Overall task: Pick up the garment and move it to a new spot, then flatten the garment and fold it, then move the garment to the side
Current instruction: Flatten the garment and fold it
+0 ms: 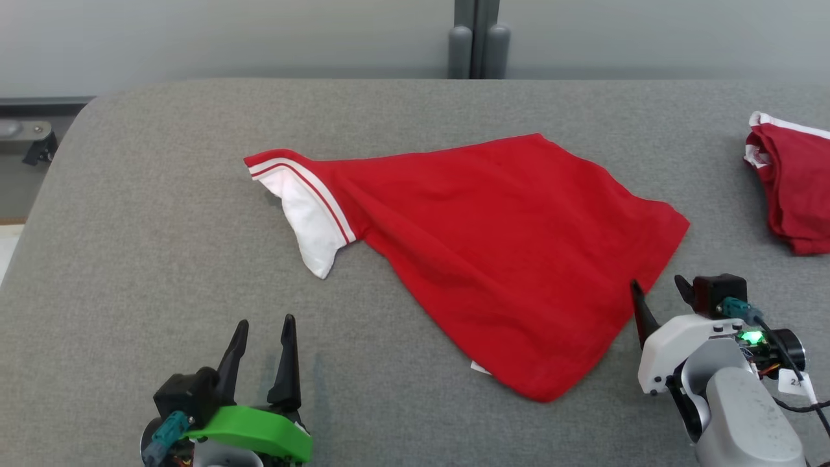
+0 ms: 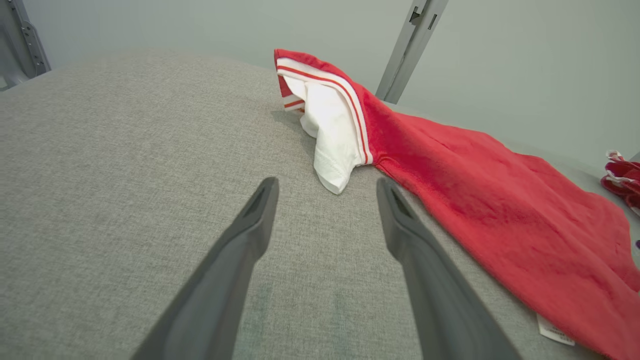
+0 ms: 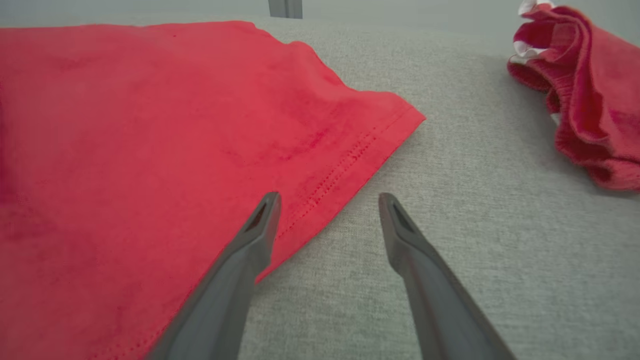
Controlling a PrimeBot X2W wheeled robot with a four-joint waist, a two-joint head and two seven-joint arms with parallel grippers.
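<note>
Head view: my left gripper (image 1: 266,320) and right gripper (image 1: 657,281) sit low over the grey padded surface (image 1: 162,227), fingers wide and empty, with the red garment (image 1: 493,246) spread between them. Left wrist view: its white sleeve (image 2: 332,140) lies just ahead of my fingertips, pale wall (image 2: 500,60) beyond. Right wrist view: my left finger overlaps the hem; another red garment (image 3: 585,90) lies ahead-right.

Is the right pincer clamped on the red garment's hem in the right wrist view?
No: the right pincer stands wide open over the hem of the red garment, which lies flat, not pinched or lifted.
</note>
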